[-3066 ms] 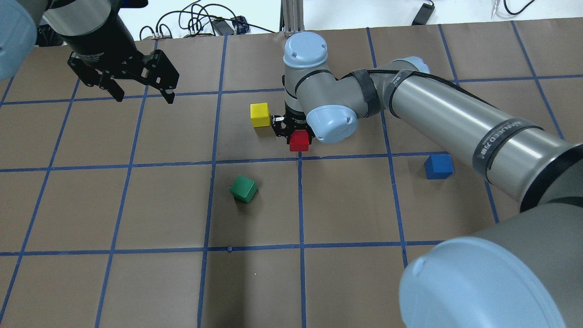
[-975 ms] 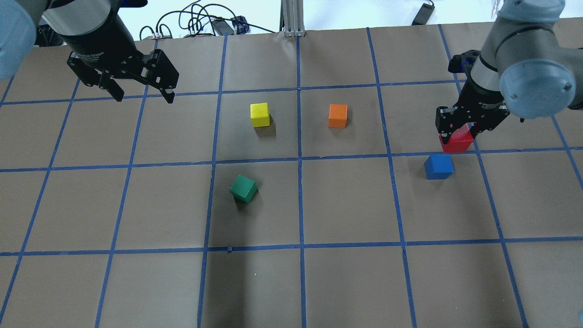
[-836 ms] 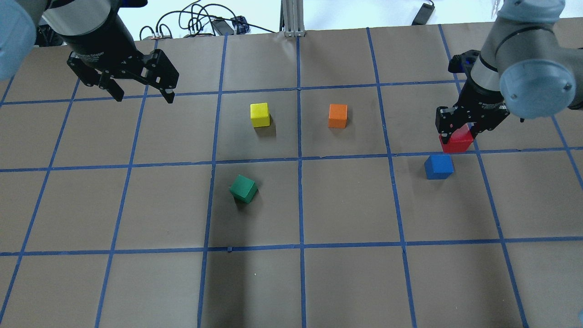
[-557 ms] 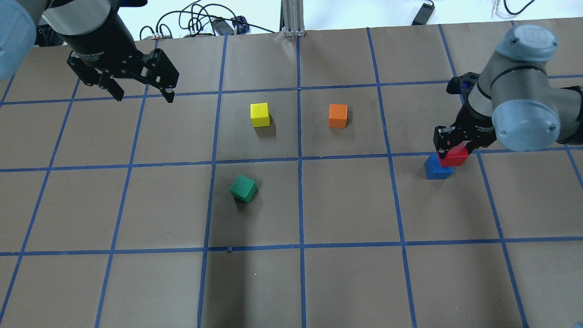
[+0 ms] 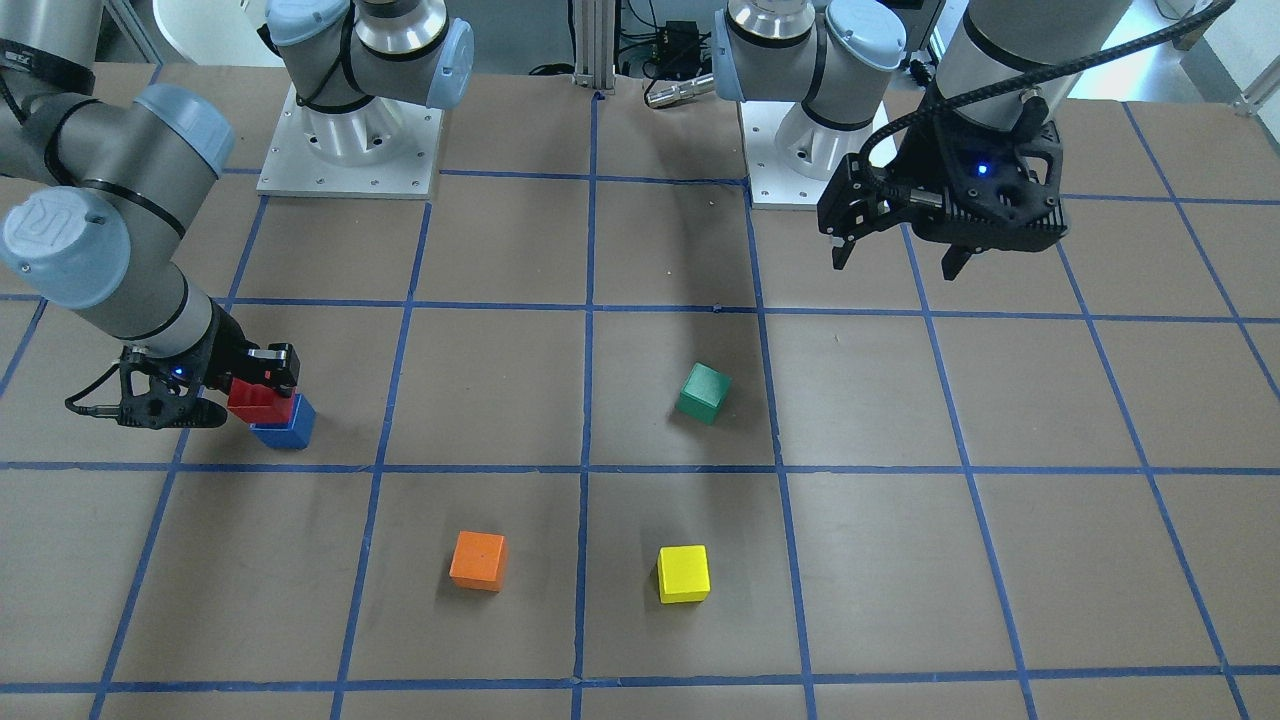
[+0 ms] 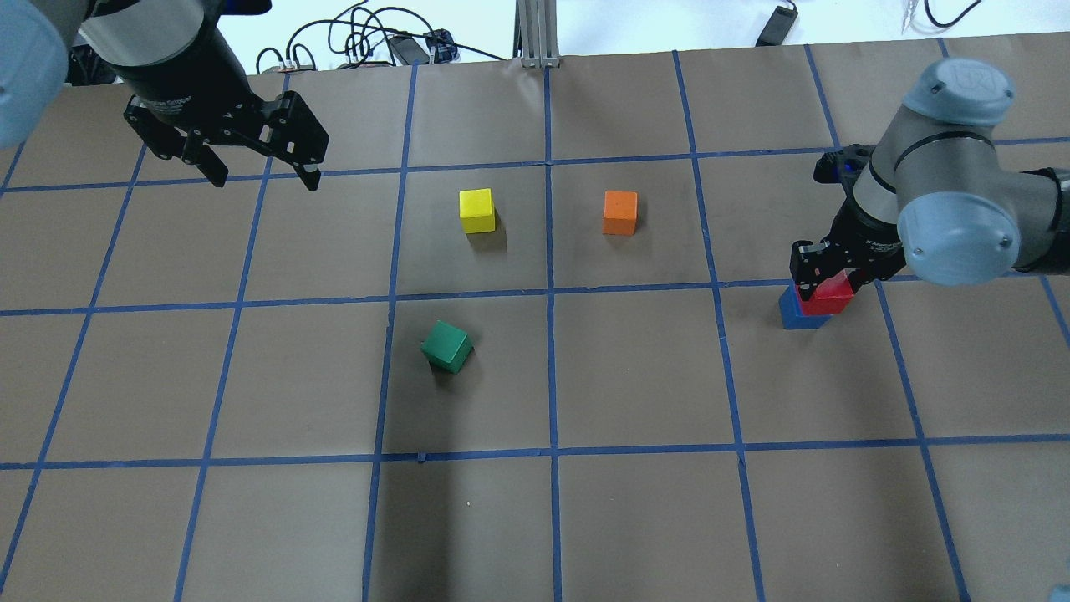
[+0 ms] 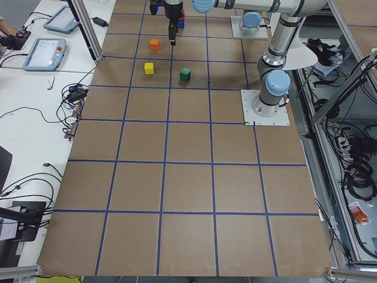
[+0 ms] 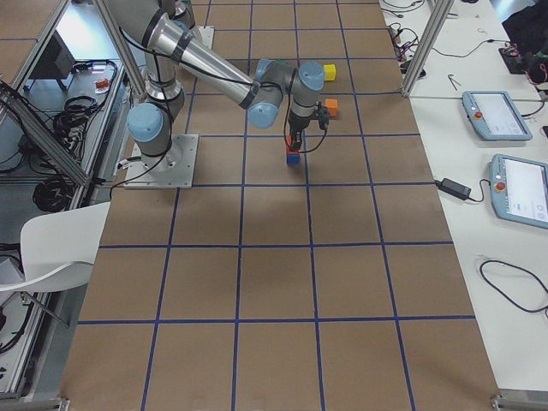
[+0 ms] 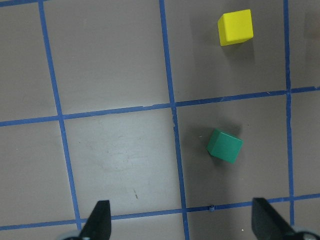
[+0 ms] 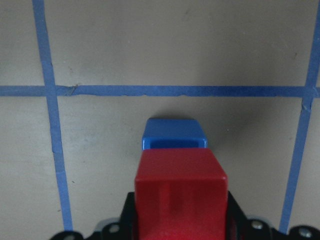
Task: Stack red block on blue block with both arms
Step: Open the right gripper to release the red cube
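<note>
The red block (image 6: 833, 295) is held in my right gripper (image 6: 832, 281), which is shut on it. It sits right over the blue block (image 6: 789, 317), offset a little towards the far right. I cannot tell whether the two touch. In the front view the red block (image 5: 259, 400) sits at the blue block's (image 5: 286, 433) top. The right wrist view shows the red block (image 10: 180, 185) in the jaws, with the blue block (image 10: 174, 135) just beyond it. My left gripper (image 6: 266, 180) is open and empty, high over the far left of the table.
A yellow block (image 6: 476, 210) and an orange block (image 6: 619, 212) stand in the middle far squares. A tilted green block (image 6: 446, 346) lies nearer, left of centre. Cables lie past the table's far edge.
My right arm has carried the red block from beside the yellow block to the right and lowered it over the blue block. The left arm has not moved.
</note>
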`<state>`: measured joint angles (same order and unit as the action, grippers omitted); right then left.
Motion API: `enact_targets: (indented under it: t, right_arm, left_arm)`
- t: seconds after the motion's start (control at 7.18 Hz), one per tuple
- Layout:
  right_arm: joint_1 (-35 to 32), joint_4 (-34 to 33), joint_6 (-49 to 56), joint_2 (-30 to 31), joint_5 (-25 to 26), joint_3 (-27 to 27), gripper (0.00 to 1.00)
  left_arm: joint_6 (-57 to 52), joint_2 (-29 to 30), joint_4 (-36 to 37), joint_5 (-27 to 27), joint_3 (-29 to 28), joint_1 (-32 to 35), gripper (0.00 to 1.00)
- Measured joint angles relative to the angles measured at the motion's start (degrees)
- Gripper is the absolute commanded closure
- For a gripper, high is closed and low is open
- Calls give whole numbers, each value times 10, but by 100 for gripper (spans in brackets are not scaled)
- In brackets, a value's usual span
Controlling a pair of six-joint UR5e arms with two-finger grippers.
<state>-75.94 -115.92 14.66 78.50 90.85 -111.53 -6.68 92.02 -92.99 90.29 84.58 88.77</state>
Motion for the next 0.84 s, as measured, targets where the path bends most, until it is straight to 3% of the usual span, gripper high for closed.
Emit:
enact_targets:
  t: [0.14,0.28,0.56,0.84]
  right_arm:
    - [0,0,0,0,0,0,52]
    - [0,0,0,-1,0,-1,31]
    - [0,1,2,-1,0,-1,11]
    - [0,4,1,0,1,-1,0]
  left_arm:
    - [0,0,0,0,0,0,0]
    - [0,-1,0,0,0,0,0]
    - [0,-1,0,0,0,0,0]
    - [0,-1,0,0,0,0,0]
